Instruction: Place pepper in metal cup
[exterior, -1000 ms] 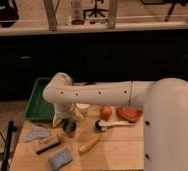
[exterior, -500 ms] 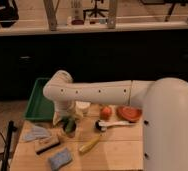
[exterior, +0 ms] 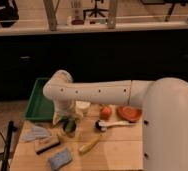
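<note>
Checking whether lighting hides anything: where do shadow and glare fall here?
Camera view: the table is warmly lit, the cabinets behind dark; the white arm casts shadow on the hand, low over the metal cup beside the green tray; the pepper shows only as a dim green patch there; no strong glare on the cup.

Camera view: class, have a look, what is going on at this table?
A robot arm reaches across the table, its gripper lowered at the metal cup beside the green tray. The pepper lies at the cup's mouth, just under the open gripper; whether it is fully inside cannot be told. The orange, red bowl and white cup stand to the right.
</note>
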